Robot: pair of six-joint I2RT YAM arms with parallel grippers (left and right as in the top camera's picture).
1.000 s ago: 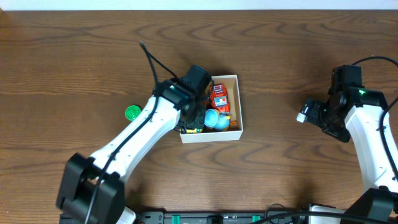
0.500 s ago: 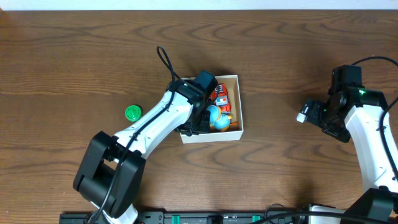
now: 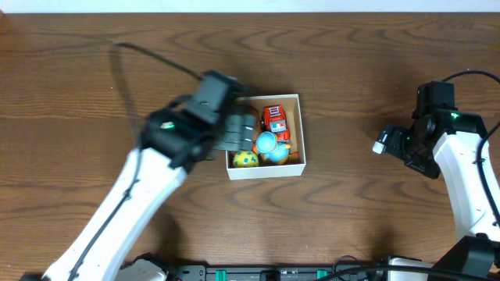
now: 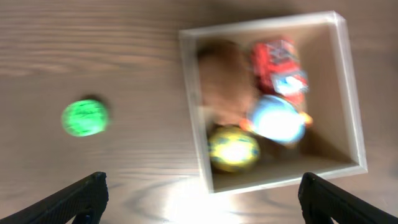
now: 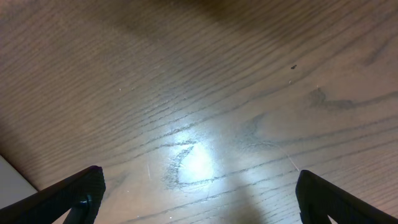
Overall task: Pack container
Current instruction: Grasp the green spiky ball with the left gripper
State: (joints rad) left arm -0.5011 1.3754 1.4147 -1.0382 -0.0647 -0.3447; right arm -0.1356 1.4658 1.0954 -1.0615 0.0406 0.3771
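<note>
White-walled container [image 4: 350, 93] holds toys [image 4: 233, 149] near the left tool [image 4: 205, 198], spread wide; right tool [image 5: 198, 194] likewise apart.

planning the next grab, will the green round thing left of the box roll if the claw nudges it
Likely, if it is a ball: the green round toy looks circular and lies alone on the wooden table, nothing near to stop it. No bigger than the toys in the container, so probably light. Blur hides its shape.
</note>
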